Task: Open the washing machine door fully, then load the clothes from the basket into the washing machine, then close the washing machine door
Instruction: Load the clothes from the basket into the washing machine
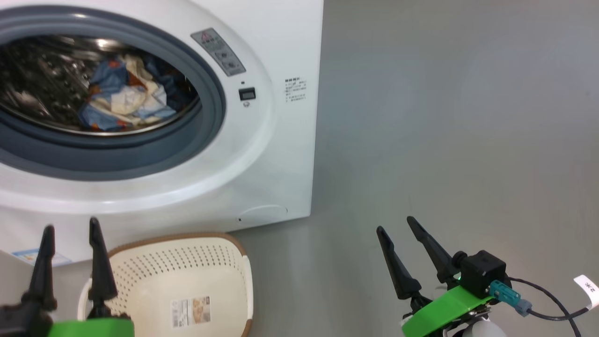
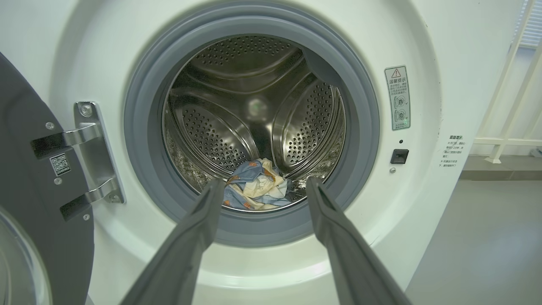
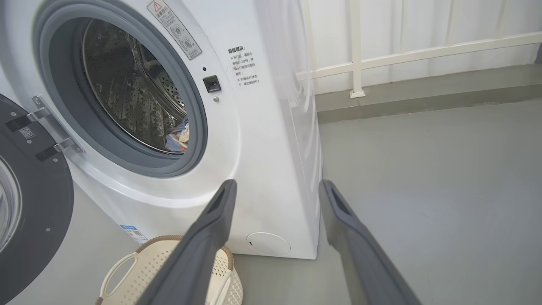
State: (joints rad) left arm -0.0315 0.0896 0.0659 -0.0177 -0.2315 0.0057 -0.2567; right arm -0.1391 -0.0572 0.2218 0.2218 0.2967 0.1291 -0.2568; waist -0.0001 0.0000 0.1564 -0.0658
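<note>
The white washing machine [image 1: 276,154] stands with its drum open. Light blue and cream clothes [image 1: 126,96] lie on the drum's floor [image 2: 258,188], a corner of them seen past the gasket [image 3: 180,135]. The black door [image 2: 29,203] hangs swung open at the left on its steel hinge [image 3: 38,199]. The cream basket [image 1: 187,281] sits on the floor before the machine with nothing in it but its label [image 3: 161,267]. My left gripper [image 1: 70,229] is open above the basket's left side, pointing at the drum [image 2: 264,182]. My right gripper [image 1: 395,223] is open over the bare floor to the right [image 3: 277,184].
Grey floor [image 1: 444,117] stretches to the machine's right. A white railing [image 3: 360,63] runs along the back wall. A black cable with a white tag [image 1: 585,285] trails from my right wrist. The open door takes up space at the machine's left.
</note>
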